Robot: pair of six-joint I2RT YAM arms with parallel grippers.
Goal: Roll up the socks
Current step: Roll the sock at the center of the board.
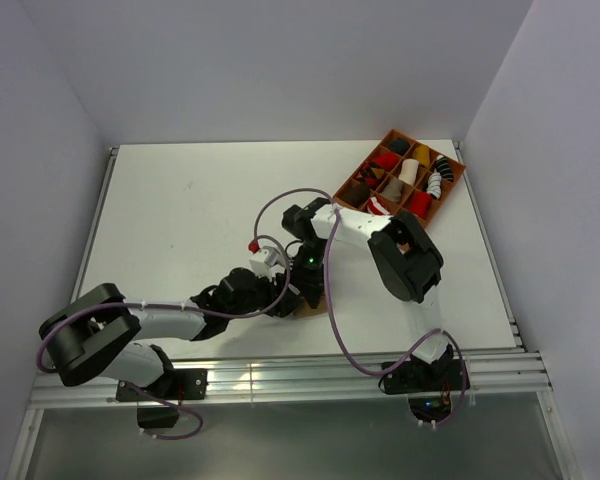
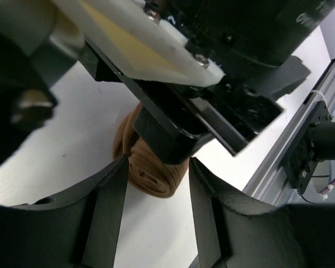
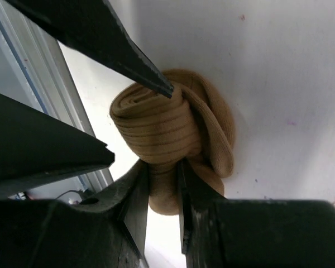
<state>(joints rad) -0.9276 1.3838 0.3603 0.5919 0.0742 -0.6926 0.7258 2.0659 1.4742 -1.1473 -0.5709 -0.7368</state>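
The tan-brown sock (image 3: 156, 125) is wound into a ribbed roll lying on the white table near its front edge. It also shows in the left wrist view (image 2: 151, 174) and as a small tan patch in the top view (image 1: 311, 308). My right gripper (image 3: 163, 176) is shut on a fold of fabric at the roll's base; it sits over the roll in the top view (image 1: 306, 284). My left gripper (image 2: 157, 184) is open, its fingers either side of the roll but apart from it, beside the right gripper in the top view (image 1: 280, 293). The red-and-white striped sock is in the tray at the back right.
A brown divided tray (image 1: 458, 180) with several red, black, white and yellow sock rolls stands at the back right. An aluminium rail (image 1: 280, 372) runs along the table's near edge, close to the roll. A purple cable (image 1: 332, 300) loops over the right arm.
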